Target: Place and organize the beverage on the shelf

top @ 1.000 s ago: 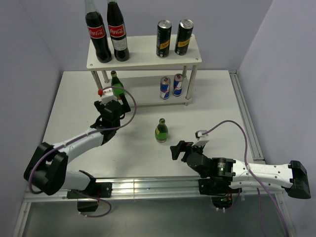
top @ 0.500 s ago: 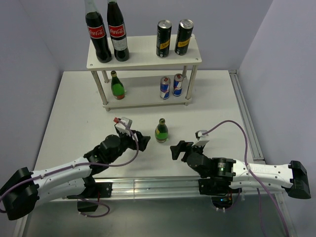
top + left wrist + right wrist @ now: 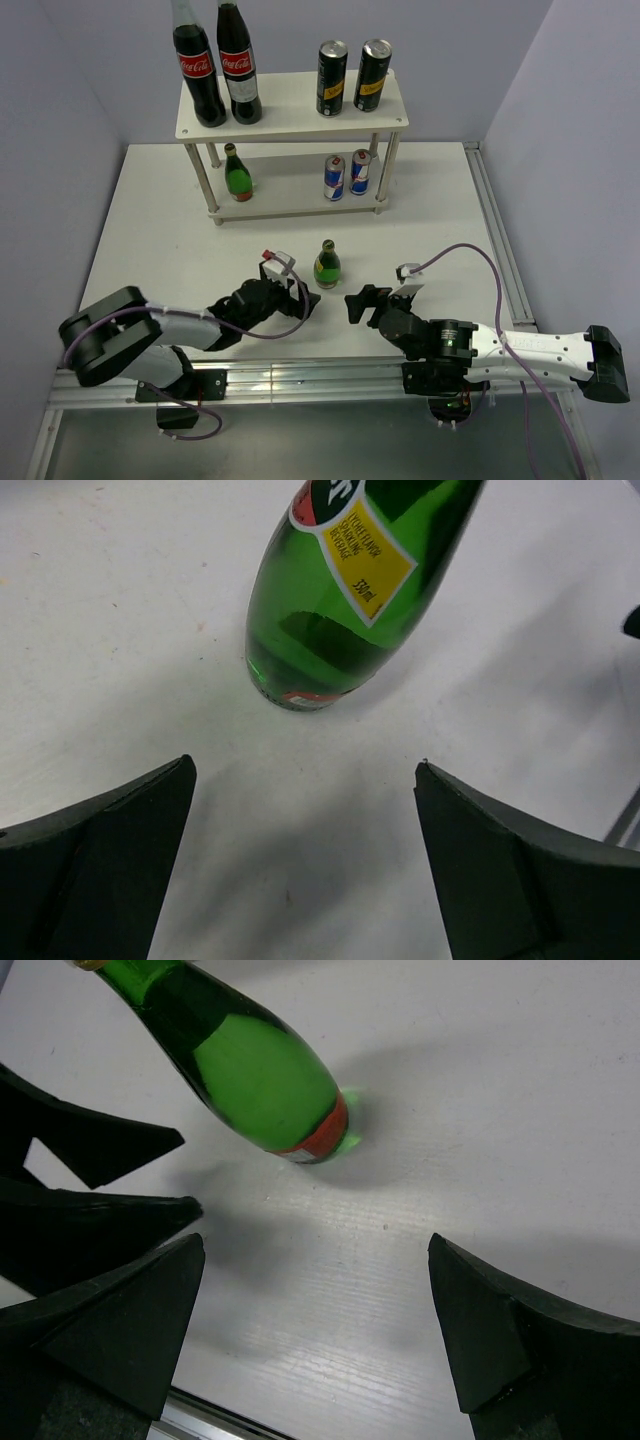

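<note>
This looks like a robotics lab test cell, not a home or shop. A white table (image 3: 150,230) sits boxed in by bare lavender walls (image 3: 60,90) at the upper left and right of the frame. An aluminium rail (image 3: 300,372) along the bottom edge carries two robot arms (image 3: 180,325) (purple cables (image 3: 485,255) trailing loose), and a second rail (image 3: 500,240) runs up the right side.

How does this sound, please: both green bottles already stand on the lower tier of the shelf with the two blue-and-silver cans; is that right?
Not quite. Only one green bottle stands on the lower tier of the shelf with the two blue-and-silver cans; the other green bottle stands on the table in front of it, as the top external view shows.
</note>
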